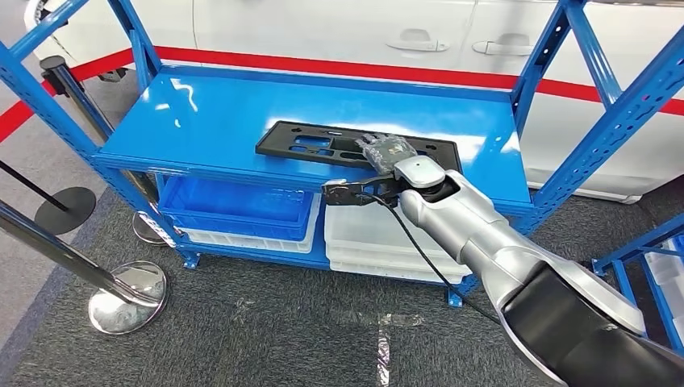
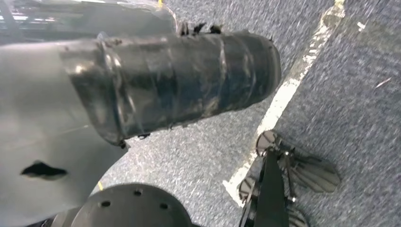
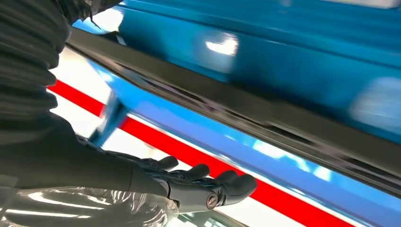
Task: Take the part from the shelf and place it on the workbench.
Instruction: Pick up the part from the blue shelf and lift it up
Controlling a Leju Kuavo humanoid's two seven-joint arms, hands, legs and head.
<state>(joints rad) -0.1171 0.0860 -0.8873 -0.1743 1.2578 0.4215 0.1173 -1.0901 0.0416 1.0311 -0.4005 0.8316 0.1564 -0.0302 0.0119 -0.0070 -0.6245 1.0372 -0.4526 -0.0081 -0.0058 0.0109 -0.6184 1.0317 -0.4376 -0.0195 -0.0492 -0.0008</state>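
Observation:
The part (image 1: 323, 145) is a flat black plastic frame with cut-outs, lying on the blue top shelf (image 1: 210, 121) near its front edge. My right hand (image 1: 384, 151) lies over the part's front right section, with the silver arm coming in from the lower right. Close up, the right hand's dark fingers (image 3: 208, 182) are stretched out with nothing in them, and the part (image 3: 236, 113) runs past as a long dark strip, apart from the fingers. My left hand (image 2: 189, 75) hangs over the grey floor under a dark wrapped cover, and its fingers are spread open.
Under the top shelf sit a blue bin (image 1: 234, 205) and stacked white bins (image 1: 379, 238). Blue uprights (image 1: 613, 121) frame the shelf. Chrome stanchion bases (image 1: 129, 294) stand at the left, another blue rack (image 1: 645, 258) at the right, and a white car (image 1: 363, 32) behind.

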